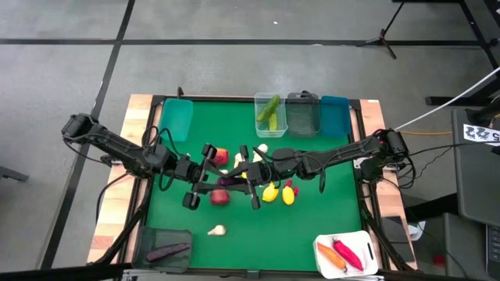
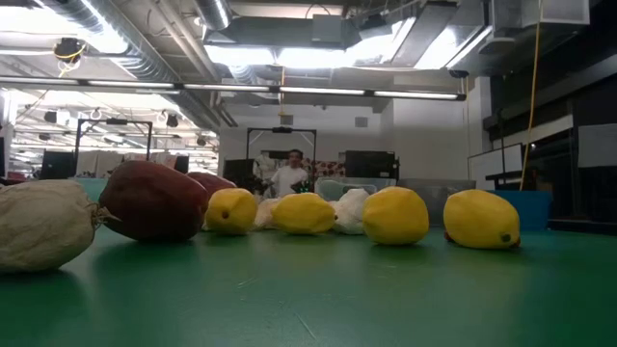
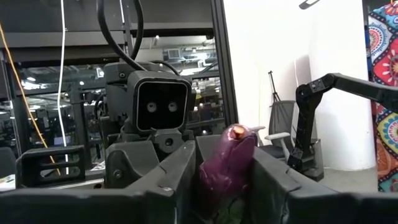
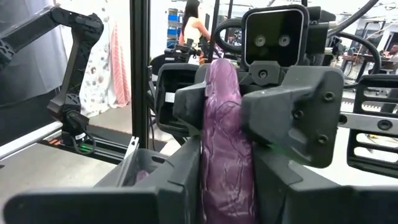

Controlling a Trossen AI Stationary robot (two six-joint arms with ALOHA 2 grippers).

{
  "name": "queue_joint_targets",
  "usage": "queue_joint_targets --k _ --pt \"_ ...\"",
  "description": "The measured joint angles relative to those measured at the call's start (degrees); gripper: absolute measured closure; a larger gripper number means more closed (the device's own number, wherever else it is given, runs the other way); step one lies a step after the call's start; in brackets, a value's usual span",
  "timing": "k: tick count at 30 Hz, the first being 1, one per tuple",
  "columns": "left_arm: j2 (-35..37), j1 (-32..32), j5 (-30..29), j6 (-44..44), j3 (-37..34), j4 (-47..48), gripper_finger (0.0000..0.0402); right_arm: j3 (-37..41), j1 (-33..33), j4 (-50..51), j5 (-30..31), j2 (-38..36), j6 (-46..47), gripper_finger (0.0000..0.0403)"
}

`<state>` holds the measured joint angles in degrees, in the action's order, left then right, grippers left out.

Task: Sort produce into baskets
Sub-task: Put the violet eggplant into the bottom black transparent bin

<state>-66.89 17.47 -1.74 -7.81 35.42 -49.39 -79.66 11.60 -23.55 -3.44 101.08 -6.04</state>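
Observation:
A dark purple eggplant (image 1: 231, 181) hangs above the middle of the green table, between my two grippers, which face each other. My left gripper (image 1: 220, 179) comes from the table's left and is shut on it (image 3: 227, 165). My right gripper (image 1: 241, 177) comes from the right and is also shut on it (image 4: 225, 149). On the table below lie red apples (image 1: 220, 197), yellow lemons (image 1: 269, 193) and white garlic (image 1: 216, 230). The low view shows this produce but neither gripper. My left gripper pinches the eggplant's left end (image 3: 214, 180) between its two fingers, level, from the table's left, fingers along its length. The eggplant is lifted clear of the table. My right gripper pinches the eggplant's right end (image 4: 227, 186) between its two fingers, level, from the table's right, fingers along its length. The left fingers (image 4: 186, 102) close on the same eggplant farther out.
At the far edge stand a teal basket (image 1: 177, 117), a clear one with cucumbers (image 1: 270, 113), a dark grey one (image 1: 303, 115) and a teal one (image 1: 334, 115). A dark grey basket with an eggplant (image 1: 168, 248) is near left; a white one (image 1: 345, 254) is near right.

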Motion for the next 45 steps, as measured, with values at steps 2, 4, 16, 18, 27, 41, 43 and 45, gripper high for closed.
queue_joint_targets --k 2,4,16,18,27,41,43,45 --pt "0.0 0.0 0.0 0.0 0.0 0.0 0.0293 0.0 0.0 0.1 0.0 0.0 0.0 0.0295" --pt "0.0 0.0 0.0 0.0 0.0 0.1 0.0295 0.0 0.0 0.3 0.0 0.0 0.0 0.0295" --pt "-0.1 0.0 -3.1 0.6 0.0 1.2 0.0296 0.0 -0.1 7.0 3.0 -0.2 0.0 0.0205" --pt "-0.1 0.0 -4.5 0.6 0.0 1.2 0.0293 0.0 -0.1 10.0 3.0 -0.1 0.0 0.0181" --pt "4.6 0.0 -7.3 1.5 0.0 11.2 0.0292 0.0 0.0 23.1 3.4 -0.1 1.8 0.0127" --pt "18.8 5.2 -8.0 27.6 0.0 48.2 0.0291 0.0 0.0 47.7 5.8 -0.1 7.9 0.0125" --pt "18.9 8.2 -8.0 34.5 0.0 52.3 0.0291 0.0 0.0 49.8 5.4 -0.1 8.7 0.0125" --pt "18.3 11.7 -7.9 41.2 0.0 54.8 0.0291 0.0 0.0 50.9 5.4 -0.1 8.9 0.0125"
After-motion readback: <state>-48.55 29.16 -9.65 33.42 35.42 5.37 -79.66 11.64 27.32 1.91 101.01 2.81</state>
